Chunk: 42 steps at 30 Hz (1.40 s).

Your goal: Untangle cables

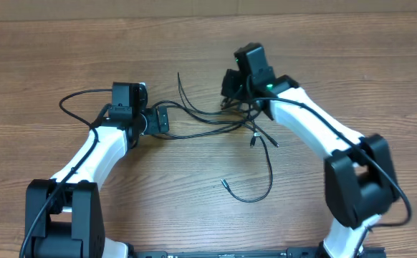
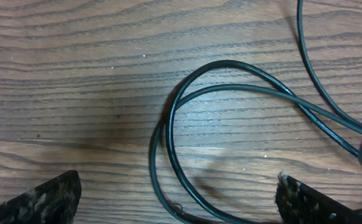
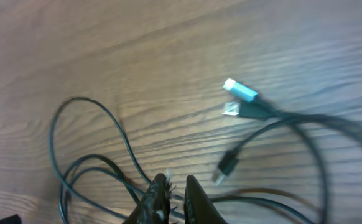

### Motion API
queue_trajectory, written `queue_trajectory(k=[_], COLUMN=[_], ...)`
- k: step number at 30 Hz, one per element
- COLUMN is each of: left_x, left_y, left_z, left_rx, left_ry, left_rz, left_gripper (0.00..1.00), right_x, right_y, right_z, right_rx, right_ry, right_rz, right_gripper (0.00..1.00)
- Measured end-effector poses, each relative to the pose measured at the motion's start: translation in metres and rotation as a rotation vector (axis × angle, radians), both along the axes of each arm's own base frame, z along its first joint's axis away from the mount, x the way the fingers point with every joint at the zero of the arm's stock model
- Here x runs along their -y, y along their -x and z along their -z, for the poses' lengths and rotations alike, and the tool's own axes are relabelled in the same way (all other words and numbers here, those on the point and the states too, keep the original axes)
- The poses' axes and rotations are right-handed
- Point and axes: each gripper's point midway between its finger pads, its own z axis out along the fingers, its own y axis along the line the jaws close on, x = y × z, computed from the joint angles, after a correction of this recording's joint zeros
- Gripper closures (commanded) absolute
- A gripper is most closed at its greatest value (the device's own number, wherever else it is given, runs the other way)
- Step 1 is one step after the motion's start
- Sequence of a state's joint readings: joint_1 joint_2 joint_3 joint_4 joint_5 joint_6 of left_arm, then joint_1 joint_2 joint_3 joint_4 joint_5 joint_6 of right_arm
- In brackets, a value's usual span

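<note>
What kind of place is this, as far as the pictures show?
Probably a robotics lab bench: a left arm and a right arm mounted at a wood-grain table, with tangled black cables between them.

I judge this to be a robotics lab or test station. Grounds: the left arm [image 1: 94, 154] and right arm [image 1: 323, 132], white with black joints, rise from bases at the near edge of a bare wood-grain table [image 1: 180, 222]. Thin black cables [image 1: 216, 118] lie loose between them. A pale tan strip runs beyond the far edge; I cannot identify it.
</note>
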<state>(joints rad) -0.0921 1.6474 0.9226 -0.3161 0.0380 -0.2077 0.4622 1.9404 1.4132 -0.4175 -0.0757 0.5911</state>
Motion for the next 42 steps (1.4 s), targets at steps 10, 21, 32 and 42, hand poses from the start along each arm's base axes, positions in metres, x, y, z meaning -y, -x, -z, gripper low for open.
queue_trajectory(k=[10, 21, 32, 42], left_x=[-0.004, -0.005, -0.005, -0.006], left_y=[-0.001, -0.001, -0.001, -0.001], left_z=[0.000, 0.000, 0.000, 0.000], left_rx=[0.004, 0.004, 0.004, 0.004], left_ry=[-0.021, -0.024, -0.025, -0.030], left_rz=[-0.013, -0.015, -0.015, -0.018], left_gripper=[0.01, 0.00, 0.01, 0.00], right_x=[-0.054, -0.066, -0.081, -0.095], right_y=[0.013, 0.050, 0.092, 0.120], right_z=[0.061, 0.080, 0.089, 0.092], right_rx=[-0.041, -0.157, -0.284, -0.354], right_ry=[-0.015, 0.024, 0.021, 0.010], right_rz=[-0.104, -0.168, -0.255, -0.318], right_gripper=[0.93, 0.83, 0.84, 0.82])
